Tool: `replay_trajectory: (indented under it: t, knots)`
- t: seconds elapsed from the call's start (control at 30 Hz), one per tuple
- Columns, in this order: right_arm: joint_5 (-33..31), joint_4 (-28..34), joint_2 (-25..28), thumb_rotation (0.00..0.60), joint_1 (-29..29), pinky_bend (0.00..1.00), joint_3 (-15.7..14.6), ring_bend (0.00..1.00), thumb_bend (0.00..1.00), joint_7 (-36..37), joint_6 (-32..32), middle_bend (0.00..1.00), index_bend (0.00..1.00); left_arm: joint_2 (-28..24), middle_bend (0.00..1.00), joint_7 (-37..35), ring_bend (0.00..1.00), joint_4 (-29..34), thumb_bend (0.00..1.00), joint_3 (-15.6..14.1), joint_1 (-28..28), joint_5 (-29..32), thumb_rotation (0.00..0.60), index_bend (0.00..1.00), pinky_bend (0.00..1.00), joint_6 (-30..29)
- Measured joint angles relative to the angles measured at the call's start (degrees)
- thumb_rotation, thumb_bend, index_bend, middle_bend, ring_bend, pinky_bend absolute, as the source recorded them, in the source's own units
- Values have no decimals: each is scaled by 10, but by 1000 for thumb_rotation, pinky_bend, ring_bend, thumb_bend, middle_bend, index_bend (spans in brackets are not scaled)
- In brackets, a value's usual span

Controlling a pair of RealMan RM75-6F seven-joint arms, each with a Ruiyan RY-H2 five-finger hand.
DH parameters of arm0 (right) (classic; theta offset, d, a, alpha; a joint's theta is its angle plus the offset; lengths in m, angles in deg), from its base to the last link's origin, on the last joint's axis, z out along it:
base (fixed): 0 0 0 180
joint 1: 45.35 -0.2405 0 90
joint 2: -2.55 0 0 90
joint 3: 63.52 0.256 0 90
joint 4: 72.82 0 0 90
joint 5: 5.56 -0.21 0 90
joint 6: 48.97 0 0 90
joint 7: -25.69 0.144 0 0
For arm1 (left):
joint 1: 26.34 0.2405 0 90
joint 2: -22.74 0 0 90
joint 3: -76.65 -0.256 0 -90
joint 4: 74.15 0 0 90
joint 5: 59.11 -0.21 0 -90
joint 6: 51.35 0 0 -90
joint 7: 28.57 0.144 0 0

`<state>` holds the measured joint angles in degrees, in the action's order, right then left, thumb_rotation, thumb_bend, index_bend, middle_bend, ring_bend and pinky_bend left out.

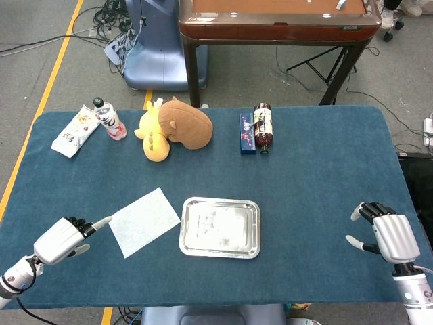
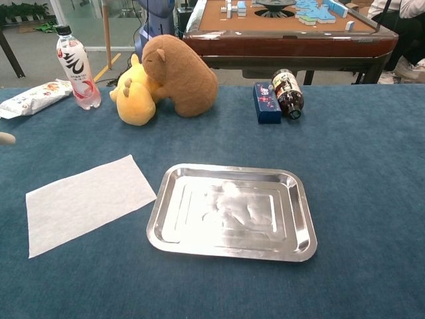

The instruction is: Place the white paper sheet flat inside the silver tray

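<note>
Rectangular silver metal tray (image 2: 298, 219): polished, glossy, mirror-like floor, to the right of my left hand (image 1: 59, 240). Thin white paper sheet (image 2: 83, 199) just off that hand's fingertips: matt, faintly textured. Blue cloth table cover (image 1: 318, 176) under both my hands: matt, short nap. My hand shells: smooth pale plastic.

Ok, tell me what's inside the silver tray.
Nothing lies in the silver tray; its bare, reflective bottom shows. The white paper sheet lies outside, on the cloth beside it.

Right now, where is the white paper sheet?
In the head view, the white paper sheet lies flat on the blue table, just left of the silver tray, the left hand near its left corner.
</note>
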<state>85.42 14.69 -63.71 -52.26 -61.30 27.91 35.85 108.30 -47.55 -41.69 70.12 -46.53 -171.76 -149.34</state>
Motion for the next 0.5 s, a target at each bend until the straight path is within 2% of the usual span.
replay_trajectory:
  t: [0.17, 0.33, 0.5]
  knots:
    - [3, 0, 1, 600, 1, 471, -1, 344, 63, 2, 3, 428, 496, -3, 796, 13, 730, 31, 51, -14, -1, 6, 600, 166, 894, 33]
    - [3, 1, 2, 600, 1, 471, -1, 344, 63, 5, 5, 429, 496, -20, 815, 44, 736, 88, 51, -26, -3, 16, 600, 169, 897, 72]
    - [5, 1, 4, 600, 1, 471, -2, 344, 63, 8, 6, 429, 496, -37, 877, 71, 754, 141, 51, -35, -7, 26, 600, 212, 904, 103]
